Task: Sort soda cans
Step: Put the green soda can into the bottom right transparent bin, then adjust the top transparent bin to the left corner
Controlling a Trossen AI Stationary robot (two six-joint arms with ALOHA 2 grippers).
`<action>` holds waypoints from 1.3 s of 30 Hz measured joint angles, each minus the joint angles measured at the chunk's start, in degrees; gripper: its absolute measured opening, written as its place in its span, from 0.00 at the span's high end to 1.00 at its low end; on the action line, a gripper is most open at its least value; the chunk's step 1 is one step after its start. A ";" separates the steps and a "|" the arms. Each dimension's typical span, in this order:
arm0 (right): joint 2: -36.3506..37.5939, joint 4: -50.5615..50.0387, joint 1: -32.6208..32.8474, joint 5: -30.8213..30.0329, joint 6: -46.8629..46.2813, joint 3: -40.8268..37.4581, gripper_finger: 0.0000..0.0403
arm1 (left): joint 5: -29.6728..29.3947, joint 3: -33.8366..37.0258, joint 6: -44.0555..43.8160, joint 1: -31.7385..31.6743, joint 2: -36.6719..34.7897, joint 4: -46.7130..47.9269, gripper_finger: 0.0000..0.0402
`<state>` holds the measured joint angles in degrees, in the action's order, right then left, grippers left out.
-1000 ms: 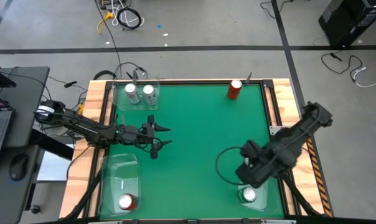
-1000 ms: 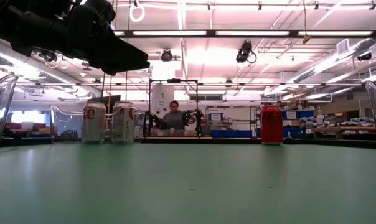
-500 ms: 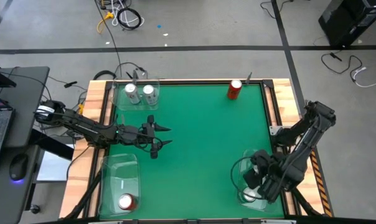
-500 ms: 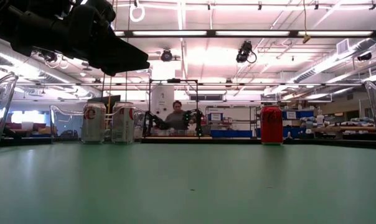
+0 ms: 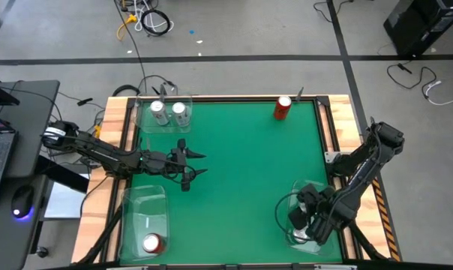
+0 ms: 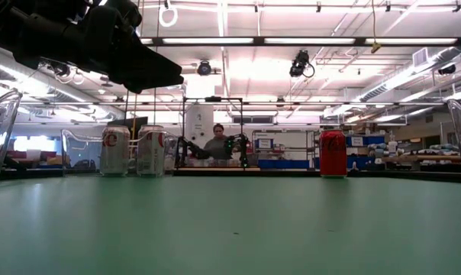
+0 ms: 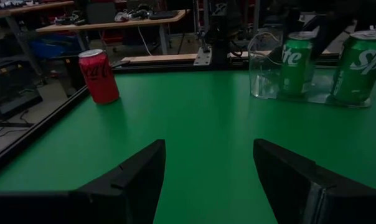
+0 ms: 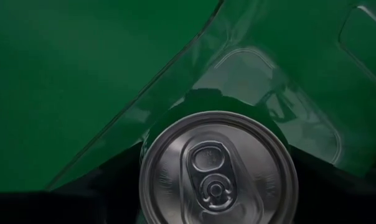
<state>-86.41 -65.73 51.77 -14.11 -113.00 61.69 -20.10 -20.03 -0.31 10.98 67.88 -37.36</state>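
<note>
My right gripper (image 5: 305, 223) reaches down into the clear bin (image 5: 281, 212) at the table's near right corner, opening around a green soda can whose silver top (image 8: 219, 168) fills the right wrist view. A second green can (image 7: 356, 65) stands beside it in that bin. My left gripper (image 5: 202, 164) hovers open over the table's left half, touching nothing. Two silver cans (image 5: 160, 112) (image 5: 180, 112) stand in the far left bin. One red can (image 5: 283, 107) stands on the mat at the far edge, another (image 5: 151, 242) in the near left bin. My right gripper opens around the green can (image 7: 297, 62) from above, fingers pointing down on either side of its upper wall. The can stays upright inside the bin. The finger pads themselves sit in shadow, and I cannot tell whether the can's base is on the bin floor.
Three clear plastic bins sit at the far left, near left (image 5: 145, 217) and near right corners. The green mat's middle (image 5: 241, 172) is open. Wooden rails frame the table. A laptop and mouse sit off the left side; a person is seated far behind in the low view.
My right arm has swung toward the table's near edge and sunk lower, bringing its gripper from just beyond the near right bin to down inside it, lowering the can it carried beside the one standing there.
</note>
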 joint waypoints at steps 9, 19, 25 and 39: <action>-0.04 0.13 -0.04 0.05 0.98 -0.03 0.15 | 0.00 0.00 -0.13 0.00 0.00 0.04 0.38; -0.07 -12.00 -0.09 0.09 1.65 8.61 0.15 | 0.01 -6.22 -4.22 -1.48 0.00 11.44 0.38; -0.07 -19.45 -0.09 -1.91 3.30 16.25 0.14 | -1.32 -20.37 -4.38 -4.25 0.00 38.42 0.39; -0.09 -23.88 -7.51 -16.82 23.81 24.11 0.33 | -9.21 -40.12 -1.60 -16.16 -0.11 78.36 0.68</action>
<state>-86.50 -89.60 44.26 -30.93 -89.19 85.80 -29.30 -60.15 -1.91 -5.18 67.77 41.00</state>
